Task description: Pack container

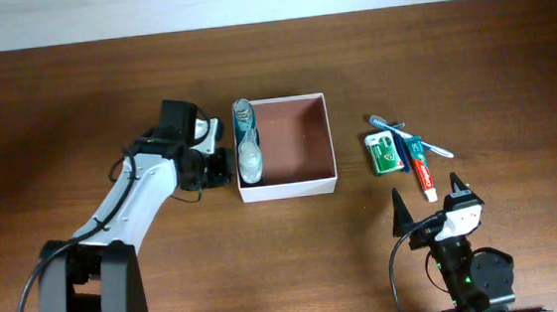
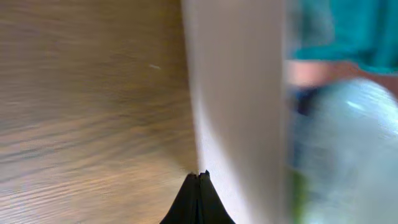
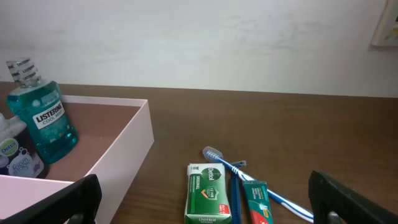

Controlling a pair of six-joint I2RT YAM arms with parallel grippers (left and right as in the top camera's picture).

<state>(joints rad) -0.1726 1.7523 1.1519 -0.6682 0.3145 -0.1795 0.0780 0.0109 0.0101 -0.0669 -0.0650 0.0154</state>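
Observation:
The container (image 1: pixel 289 188) is a square, shallow white box with a pinkish-brown inside, at the table's middle. A teal mouthwash bottle (image 1: pixel 245 119) and a small clear bottle (image 1: pixel 250 160) stand along its left inner wall. My left gripper (image 1: pixel 227 163) is shut and empty, its tips touching the outside of the left wall. In the left wrist view the shut tips (image 2: pixel 199 177) meet the white wall (image 2: pixel 239 106). My right gripper (image 1: pixel 428 204) is open and empty, just in front of the toiletries. The right wrist view shows the container (image 3: pixel 134 143) and the mouthwash (image 3: pixel 40 115) at the far left.
To the right of the container lie a green-and-white soap packet (image 1: pixel 385 153), a toothpaste tube (image 1: pixel 420 165) and a blue toothbrush (image 1: pixel 411 136). In the right wrist view they are the packet (image 3: pixel 208 193), the tube (image 3: pixel 256 202), the toothbrush (image 3: pixel 249 177) and a blue razor (image 3: pixel 235 186).

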